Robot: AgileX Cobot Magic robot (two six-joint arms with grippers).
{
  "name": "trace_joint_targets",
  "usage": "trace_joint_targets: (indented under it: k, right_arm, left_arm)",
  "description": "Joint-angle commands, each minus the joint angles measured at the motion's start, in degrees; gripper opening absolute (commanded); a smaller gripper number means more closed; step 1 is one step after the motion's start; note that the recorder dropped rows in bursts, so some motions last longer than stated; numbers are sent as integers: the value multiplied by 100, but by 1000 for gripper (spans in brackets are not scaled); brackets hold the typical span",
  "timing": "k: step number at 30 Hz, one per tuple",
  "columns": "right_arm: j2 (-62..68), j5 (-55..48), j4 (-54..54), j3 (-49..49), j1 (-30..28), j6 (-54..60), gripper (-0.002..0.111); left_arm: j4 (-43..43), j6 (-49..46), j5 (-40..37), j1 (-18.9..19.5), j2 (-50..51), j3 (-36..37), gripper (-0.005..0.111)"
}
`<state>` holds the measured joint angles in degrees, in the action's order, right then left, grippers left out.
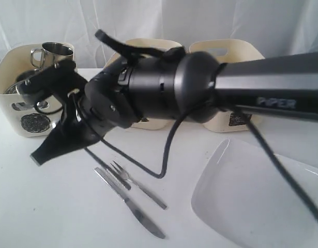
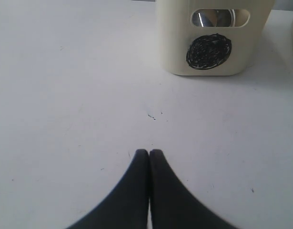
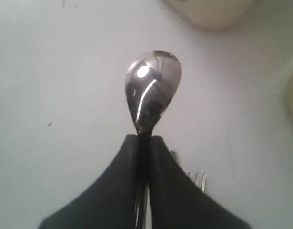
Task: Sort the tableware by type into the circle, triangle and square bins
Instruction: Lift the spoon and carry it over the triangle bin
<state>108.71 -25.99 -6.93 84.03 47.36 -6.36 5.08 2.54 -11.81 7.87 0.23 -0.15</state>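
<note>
- cream plastic tub (image 1: 11,98): plain cream, with a solid black scribbled circle (image 1: 34,122) on the front
- shiny steel mug (image 1: 54,53) in that tub: silvery and mirror-like
- second cream tub (image 1: 148,46) next to it and third cream tub (image 1: 226,51) furthest from it: same cream; the third has a blurry black mark
- steel spoon (image 3: 153,90): chrome, with dark reflections and a white glint
- steel fork (image 1: 140,187) and steel knife (image 1: 129,203): dull silver-grey
- rounded-square plate (image 1: 241,201): plain glossy white
- table (image 1: 45,206): white with tiny dark specks
- left gripper (image 2: 149,153) and right gripper (image 3: 144,140): matte black
- black arm (image 1: 275,82): grey PIPER lettering
</note>
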Motion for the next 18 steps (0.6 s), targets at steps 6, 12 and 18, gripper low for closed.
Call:
trace_joint_targets:
  k: [6, 12, 18]
  right_arm:
    - [-735, 1075, -4407, 27, -378, -2386, 0]
    - [-561, 972, -6000, 58, -936, -4193, 0]
    - [-443, 1640, -6635, 70, -1226, -4317, 0]
  left_arm:
    - [35, 12, 27, -1, -23, 15, 0]
    - [35, 12, 27, -1, -23, 15, 0]
    - [35, 12, 27, -1, -23, 15, 0]
